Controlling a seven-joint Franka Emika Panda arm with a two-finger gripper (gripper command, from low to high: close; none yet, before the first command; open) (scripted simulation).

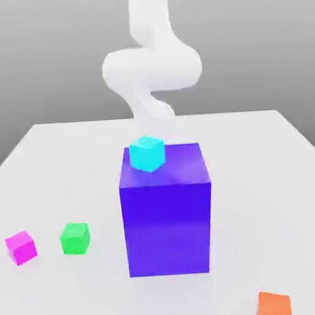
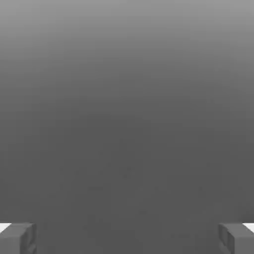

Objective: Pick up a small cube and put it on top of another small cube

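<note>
plainly, magenta cube apart from tool (wide open)

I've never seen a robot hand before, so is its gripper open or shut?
Open: in the hand view, the gripper's two fingers stand wide apart.

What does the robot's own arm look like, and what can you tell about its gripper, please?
The arm is smooth, glossy white, with rounded, bulging joints and no markings or cables that I can make out. The gripper has two blocky, dark grey jaws with angular edges.
</note>
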